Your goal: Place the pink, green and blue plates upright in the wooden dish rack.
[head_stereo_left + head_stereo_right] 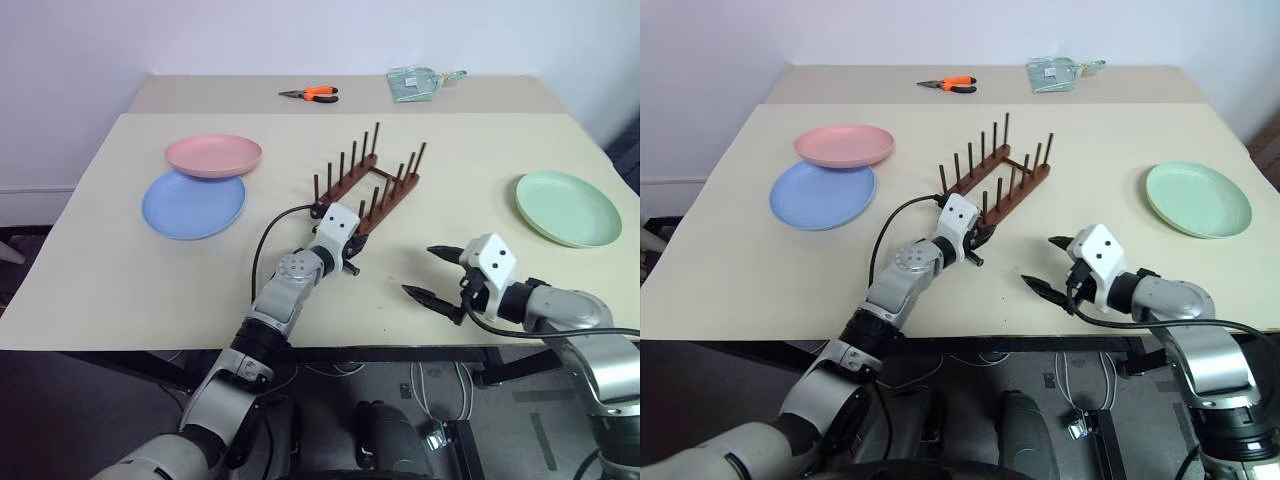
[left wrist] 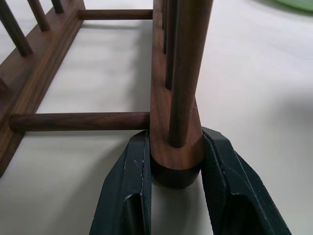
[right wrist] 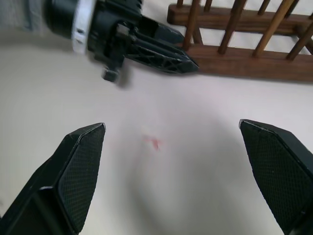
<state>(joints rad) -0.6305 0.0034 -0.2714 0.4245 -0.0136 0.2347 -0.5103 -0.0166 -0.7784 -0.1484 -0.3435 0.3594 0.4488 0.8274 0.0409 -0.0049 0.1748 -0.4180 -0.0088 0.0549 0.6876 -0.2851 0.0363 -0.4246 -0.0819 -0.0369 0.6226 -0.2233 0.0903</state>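
Right pincer (image 1: 433,272) hovers just above the surface (image 1: 120,290) near its front edge, fingers spread wide, nothing between them. Its wrist view shows a faint red mark (image 3: 152,142) on the surface between the fingertips.

Left pincer (image 2: 176,183) reaches in from the front-left, low and nearly level — pinching the near end of one rail of the rack (image 1: 368,185). In the left wrist view, both fingers (image 2: 128,186) press against the rounded rail end, a peg rising just behind the grip. The right wrist view shows the same pincer at that rail end.

Rack sits mid-surface, angled so that it runs from near-left to far-right; two rails with upright pegs, joined by cross dowels. No plate in it.

Blue plate (image 1: 193,204) lies flat to the left of the rack, well apart. Pink plate (image 1: 213,155) sits just behind it, its near edge overlapping the blue plate's far rim. Green plate (image 1: 567,207) lies flat to the right — well apart from the rack.

Far side: orange-handled pliers (image 1: 312,94) and a clear packet (image 1: 415,83).
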